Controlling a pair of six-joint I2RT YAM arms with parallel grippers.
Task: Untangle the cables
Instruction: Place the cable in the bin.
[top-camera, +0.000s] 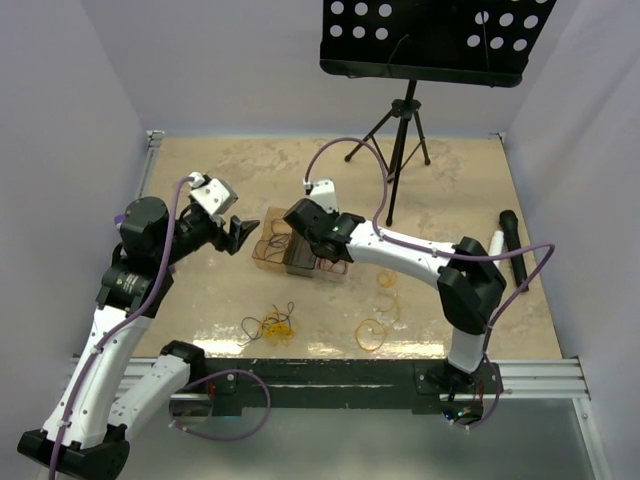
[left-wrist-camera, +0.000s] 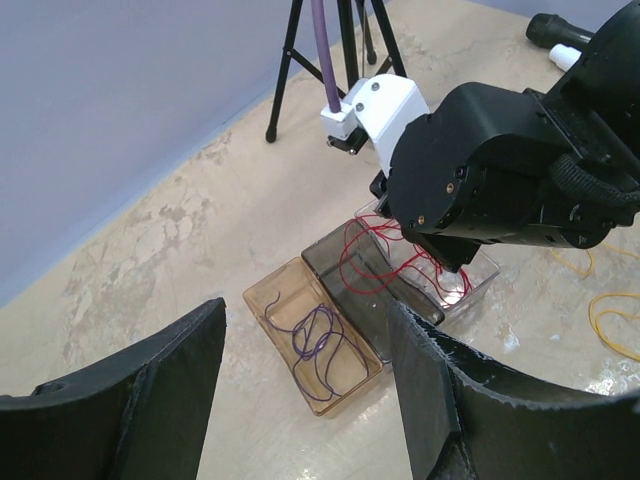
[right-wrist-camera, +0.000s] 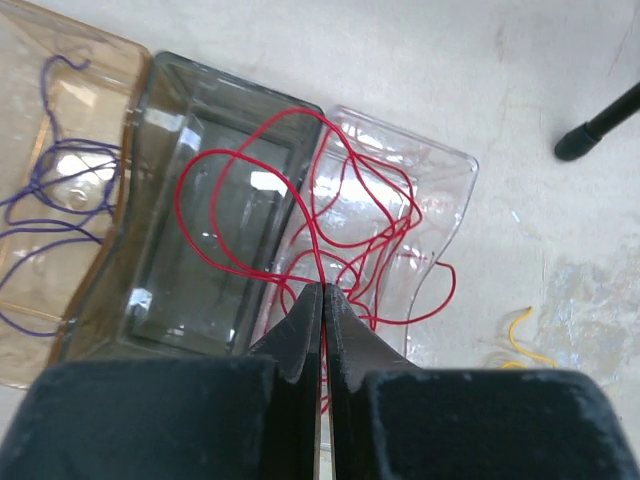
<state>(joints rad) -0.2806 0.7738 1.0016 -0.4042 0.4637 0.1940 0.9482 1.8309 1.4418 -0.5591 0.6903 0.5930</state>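
Right claw (right-wrist-camera: 322, 292) pinching red cable (right-wrist-camera: 178, 205) (loops sprawl ahead over dark tray (right-wrist-camera: 190, 300), clear tray (right-wrist-camera: 450, 170)).

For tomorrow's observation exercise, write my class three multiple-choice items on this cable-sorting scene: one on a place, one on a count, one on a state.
1. Where does the purple cable lie?
A. in the amber tray
B. on the bare table
C. over the music stand

2. How many trays stand side by side?
A. two
B. three
C. five

3. How is the right end effector?
A. open above the table
B. shut on a yellow cable
C. shut on the red cable

Key:
1 A: its loops lie inside that tray's walls.
2 B: the amber tray, dark tray and clear tray adjoin.
3 C: its fingers are pressed together with the red cable running in between them.
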